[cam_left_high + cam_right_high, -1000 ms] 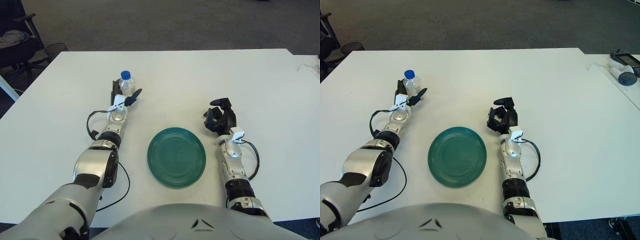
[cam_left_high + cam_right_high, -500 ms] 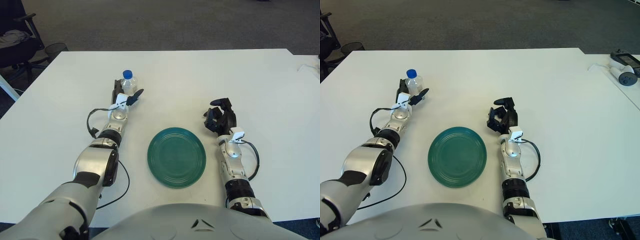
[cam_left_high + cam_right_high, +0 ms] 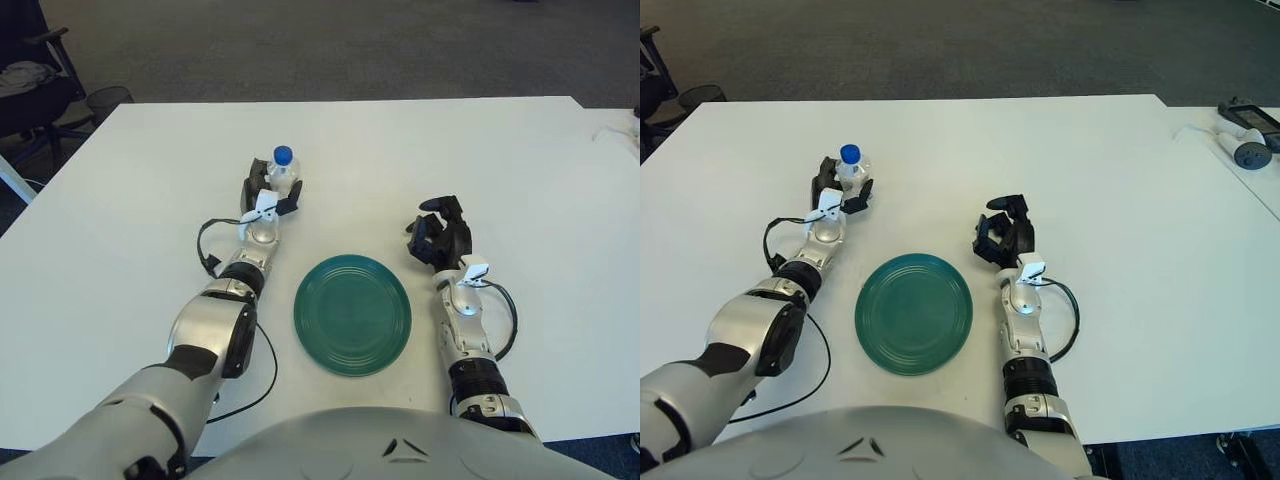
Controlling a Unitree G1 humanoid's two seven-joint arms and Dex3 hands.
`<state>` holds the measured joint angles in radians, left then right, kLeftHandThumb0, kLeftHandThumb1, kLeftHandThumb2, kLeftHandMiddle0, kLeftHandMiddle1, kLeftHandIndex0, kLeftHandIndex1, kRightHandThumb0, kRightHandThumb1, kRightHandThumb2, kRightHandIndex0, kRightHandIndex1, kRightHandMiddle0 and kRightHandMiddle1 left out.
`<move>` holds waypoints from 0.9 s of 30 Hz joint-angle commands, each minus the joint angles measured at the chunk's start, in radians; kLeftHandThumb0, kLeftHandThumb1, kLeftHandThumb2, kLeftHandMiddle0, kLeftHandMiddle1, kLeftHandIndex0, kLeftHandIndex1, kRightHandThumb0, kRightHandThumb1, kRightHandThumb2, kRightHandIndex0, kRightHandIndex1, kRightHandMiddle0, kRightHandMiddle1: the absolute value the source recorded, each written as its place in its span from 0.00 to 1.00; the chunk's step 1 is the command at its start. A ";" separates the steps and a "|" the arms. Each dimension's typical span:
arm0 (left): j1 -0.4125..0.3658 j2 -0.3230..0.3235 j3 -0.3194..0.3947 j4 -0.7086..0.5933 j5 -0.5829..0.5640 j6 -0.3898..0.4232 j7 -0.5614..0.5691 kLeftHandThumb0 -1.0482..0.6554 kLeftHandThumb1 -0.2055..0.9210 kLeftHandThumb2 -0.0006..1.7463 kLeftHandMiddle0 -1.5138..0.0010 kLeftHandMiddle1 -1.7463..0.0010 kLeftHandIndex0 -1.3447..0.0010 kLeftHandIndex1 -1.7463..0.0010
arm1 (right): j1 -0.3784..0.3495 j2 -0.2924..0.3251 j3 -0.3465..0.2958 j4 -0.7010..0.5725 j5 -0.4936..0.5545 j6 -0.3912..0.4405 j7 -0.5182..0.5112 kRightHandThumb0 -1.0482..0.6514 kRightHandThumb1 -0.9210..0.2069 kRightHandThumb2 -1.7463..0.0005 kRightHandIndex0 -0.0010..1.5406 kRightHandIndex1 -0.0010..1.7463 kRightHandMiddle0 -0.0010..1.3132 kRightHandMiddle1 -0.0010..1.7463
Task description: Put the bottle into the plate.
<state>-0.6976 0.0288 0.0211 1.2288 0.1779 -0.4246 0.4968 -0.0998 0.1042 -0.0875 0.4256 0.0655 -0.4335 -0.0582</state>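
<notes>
Left eye view: the left hand (image 3: 268, 193) has its dark fingers (image 3: 291, 205) curled round the bottle (image 3: 281, 172), clamped on its clear body from both sides, with the blue cap standing upright above the hand. Whether the bottle's base touches the table (image 3: 120, 220) cannot be told. The plate (image 3: 353, 314), green and round, lies nearer the robot and to the right of this hand, apart from it, with bare white tabletop between the two. There is open tabletop left of the hand and beyond the bottle up to the far edge. The right hand (image 3: 440, 236) shows to the right of the plate and a little farther away, its fingers curled in on nothing. A black cable (image 3: 205, 258) loops beside the left forearm, and a chair (image 3: 30, 75) stands off the table's far-left corner.

Right eye view: the same grasp shows, left hand (image 3: 838, 197) closed round the bottle (image 3: 851, 165), cap uppermost, above and left of the plate (image 3: 913, 313). The right hand (image 3: 1005, 235) sits just beyond the plate's right rim, close to it but not touching. Right of that hand the table runs wide and bare to its right edge, where a second table carries small devices (image 3: 1246, 135) at the far right corner.
</notes>
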 commanded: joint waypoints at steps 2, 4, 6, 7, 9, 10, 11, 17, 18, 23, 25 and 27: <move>0.001 0.003 0.005 -0.009 -0.005 -0.015 -0.001 0.59 0.43 0.79 0.16 0.00 0.21 0.00 | 0.043 0.012 -0.001 0.033 0.007 0.054 -0.005 0.62 0.36 0.38 0.32 0.98 0.18 1.00; 0.002 0.001 0.004 -0.014 -0.003 -0.017 0.004 0.59 0.42 0.79 0.16 0.00 0.20 0.00 | 0.044 0.011 0.000 0.031 0.005 0.056 -0.006 0.62 0.36 0.38 0.32 0.97 0.18 1.00; 0.001 0.001 0.004 -0.012 -0.003 -0.016 0.006 0.60 0.42 0.79 0.15 0.00 0.20 0.00 | 0.042 0.011 0.000 0.032 0.003 0.059 -0.008 0.62 0.36 0.38 0.32 0.97 0.18 1.00; 0.000 0.001 0.005 -0.011 -0.003 -0.016 0.006 0.60 0.42 0.79 0.15 0.00 0.20 0.00 | 0.041 0.011 -0.001 0.033 0.003 0.060 -0.009 0.62 0.36 0.38 0.32 0.97 0.18 1.00; -0.001 0.001 0.005 -0.012 -0.003 -0.015 0.008 0.60 0.42 0.80 0.15 0.00 0.20 0.00 | 0.040 0.010 -0.001 0.033 0.002 0.062 -0.010 0.62 0.36 0.38 0.32 0.97 0.18 1.00; -0.001 0.001 0.006 -0.012 -0.003 -0.015 0.008 0.60 0.42 0.80 0.15 0.00 0.20 0.00 | 0.040 0.010 0.000 0.033 0.002 0.062 -0.010 0.62 0.36 0.38 0.32 0.97 0.18 1.00; 0.000 0.001 0.006 -0.014 -0.004 -0.014 0.009 0.60 0.42 0.80 0.15 0.00 0.20 0.00 | 0.040 0.010 0.000 0.032 0.002 0.063 -0.010 0.62 0.36 0.38 0.32 0.97 0.18 1.00; 0.000 0.002 0.008 -0.016 -0.005 -0.017 0.012 0.60 0.42 0.80 0.15 0.00 0.19 0.00 | 0.036 0.009 -0.002 0.038 0.002 0.065 -0.013 0.62 0.36 0.38 0.32 0.98 0.18 1.00; -0.001 0.002 0.008 -0.016 -0.006 -0.018 0.013 0.60 0.42 0.80 0.15 0.00 0.19 0.00 | 0.034 0.009 -0.003 0.040 0.002 0.065 -0.013 0.62 0.36 0.38 0.32 0.98 0.18 1.00; 0.002 0.005 0.004 -0.015 0.000 -0.040 0.018 0.60 0.42 0.80 0.15 0.00 0.19 0.00 | 0.030 0.006 -0.005 0.049 0.002 0.065 -0.013 0.62 0.36 0.38 0.32 0.97 0.18 1.00; 0.003 0.007 0.002 -0.014 0.002 -0.046 0.020 0.60 0.42 0.80 0.15 0.00 0.19 0.00 | 0.028 0.005 -0.005 0.052 0.002 0.065 -0.013 0.62 0.36 0.38 0.32 0.97 0.18 1.00; 0.003 0.010 -0.001 -0.015 0.006 -0.051 0.022 0.60 0.42 0.80 0.15 0.00 0.19 0.00 | 0.028 0.004 -0.005 0.052 0.002 0.065 -0.013 0.62 0.36 0.38 0.32 0.97 0.18 1.00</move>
<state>-0.6975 0.0228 0.0218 1.2223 0.1746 -0.4562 0.5058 -0.1014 0.1057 -0.0877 0.4313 0.0647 -0.4246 -0.0630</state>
